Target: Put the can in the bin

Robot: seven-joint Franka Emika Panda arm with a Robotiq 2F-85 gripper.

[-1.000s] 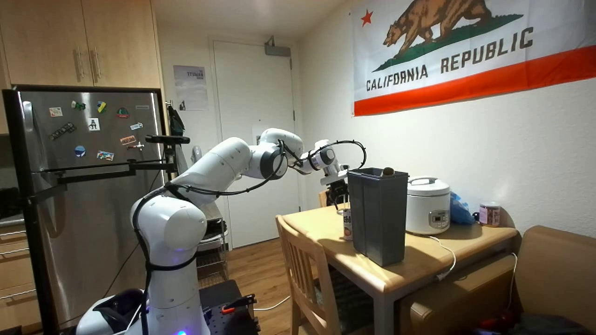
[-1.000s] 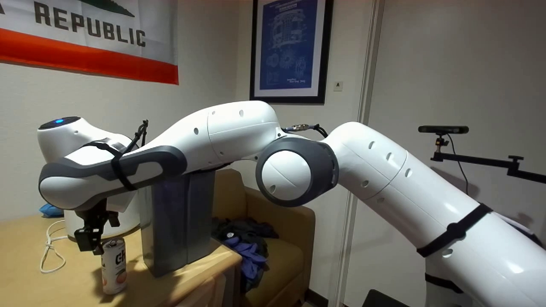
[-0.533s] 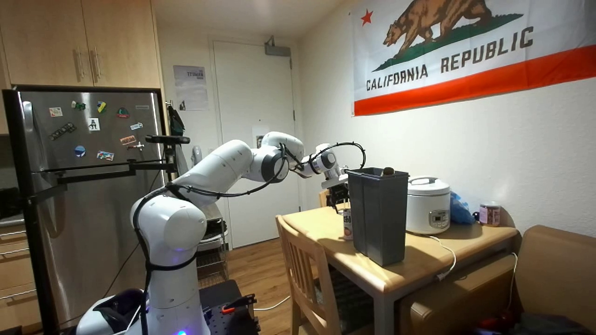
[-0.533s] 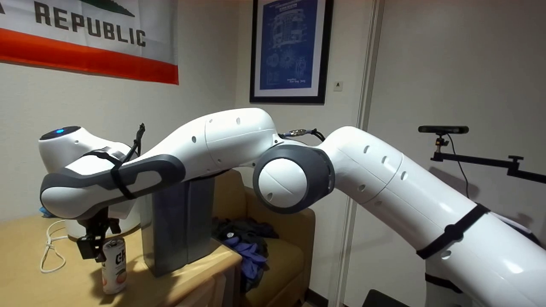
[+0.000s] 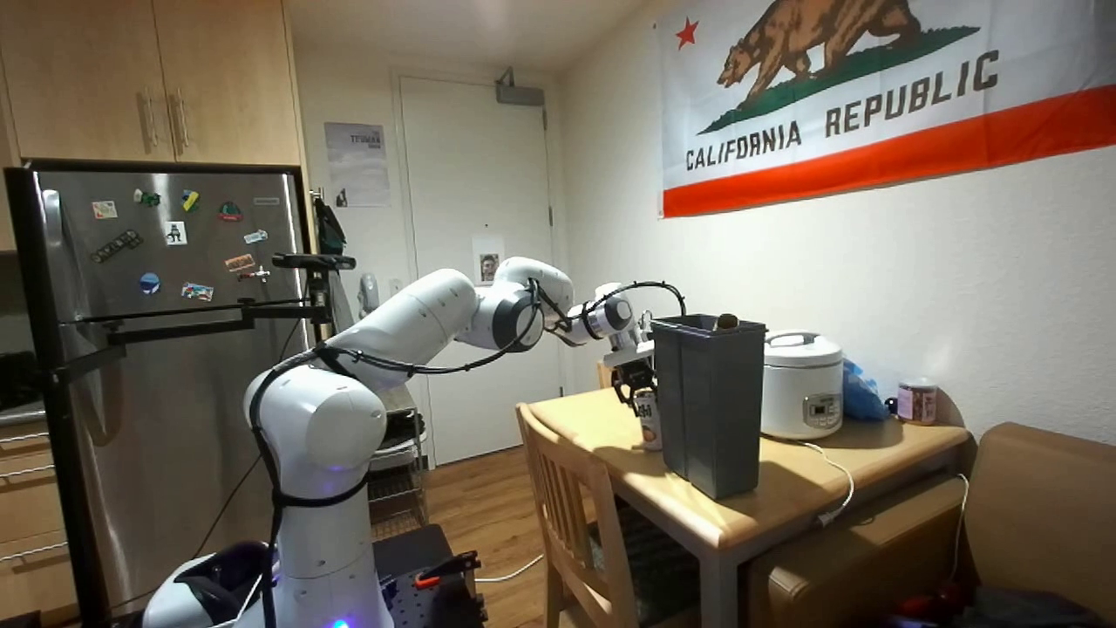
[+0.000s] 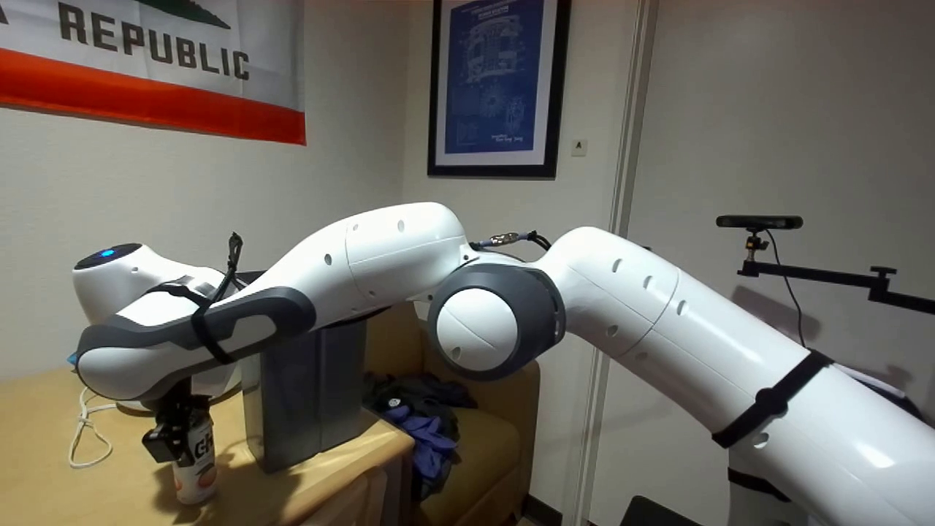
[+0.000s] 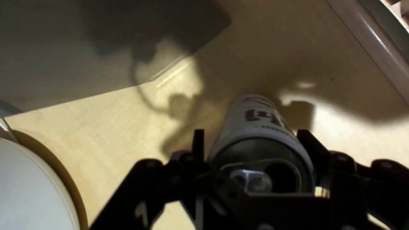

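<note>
A white printed can [image 6: 196, 478] is set on the wooden counter [image 5: 597, 414], just beside the dark grey waste bin [image 5: 711, 410], and a slight lean is seen in an exterior view. On its upper end a dark drinking hole [image 7: 281, 177] is shown in the wrist view; what is held within is hidden. The waste bin is stood upright, its inside screened by its walls; a brown object [image 5: 725, 322] is seen at the rim, though whether it is held inside or placed behind cannot be told. Next to the bin, a white rice cooker [image 5: 800, 388] is set with its lid closed, and beyond are placed a crumpled blue bag [image 5: 863, 392] and a jar [image 5: 917, 403] whose contents cannot be made out. The can's upper part is straddled by the gripper [image 7: 251, 132], its jaws spread apart, one on each side; in the wrist view a strip of counter is left visible between the can and the jaw at the left, while contact at the opposite jaw cannot be told. Compared with half a second earlier, the robot arm [image 5: 410, 318] and gripper have been lowered, and the can has been tipped slightly.
</note>
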